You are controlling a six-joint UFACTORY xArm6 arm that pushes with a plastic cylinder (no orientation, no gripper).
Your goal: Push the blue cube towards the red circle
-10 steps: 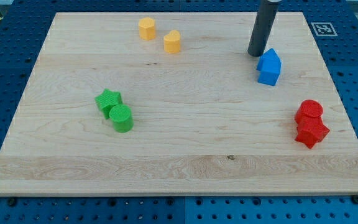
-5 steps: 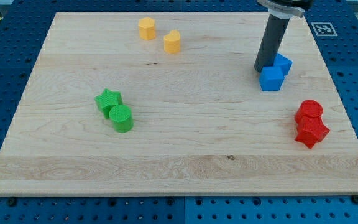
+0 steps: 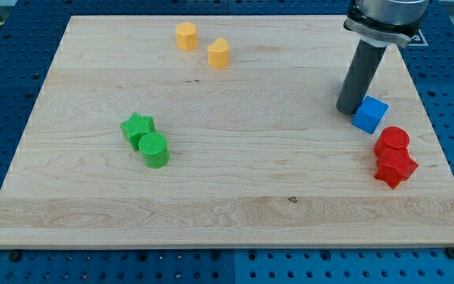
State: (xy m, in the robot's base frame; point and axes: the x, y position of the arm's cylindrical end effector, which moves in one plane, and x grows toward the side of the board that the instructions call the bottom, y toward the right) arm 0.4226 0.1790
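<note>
The blue cube (image 3: 370, 115) lies on the wooden board (image 3: 227, 197) at the view's right, just up and left of the red circle (image 3: 392, 140), with a narrow gap between them. My tip (image 3: 348, 111) stands against the cube's left side. Only one blue block shows in this view. The rod rises from the tip towards the view's top right.
A red star (image 3: 395, 167) touches the red circle from below. A green star (image 3: 136, 126) and a green cylinder (image 3: 154, 150) sit together at the left middle. Two yellow blocks (image 3: 185, 35) (image 3: 218, 53) lie near the top. The board's right edge is close to the red blocks.
My tip has moved down and to the right, pushing the blue cube close to the red circle. The second blue block seen earlier no longer shows.
</note>
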